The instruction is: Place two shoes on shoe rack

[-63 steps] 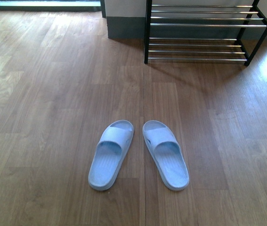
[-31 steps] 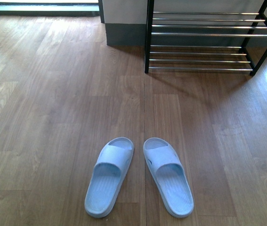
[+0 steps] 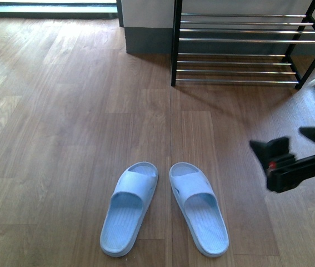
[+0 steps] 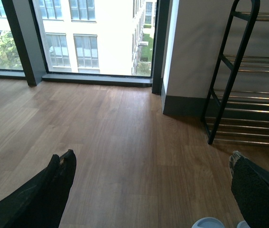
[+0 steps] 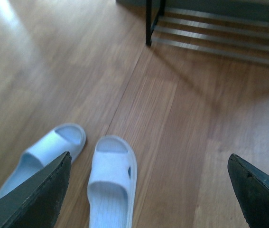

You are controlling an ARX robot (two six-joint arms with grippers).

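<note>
The two shoes are pale blue slide sandals, side by side on the wood floor, toes toward the rack: the left one and the right one. The shoe rack, a black frame with silver rods, stands against the far wall and holds nothing. My right gripper is open and empty, above the floor to the right of the slides. In the right wrist view both slides lie below it. My left gripper is open and empty; the slide toes show at the frame edge.
A white wall with a grey skirting stands left of the rack. The left wrist view shows a floor-to-ceiling window and the rack's side frame. Bare wood floor surrounds the slides.
The right gripper has come into the front view from the right edge. Two seconds ago the slides and rack showed higher in the picture; since half a second ago they have not moved.
</note>
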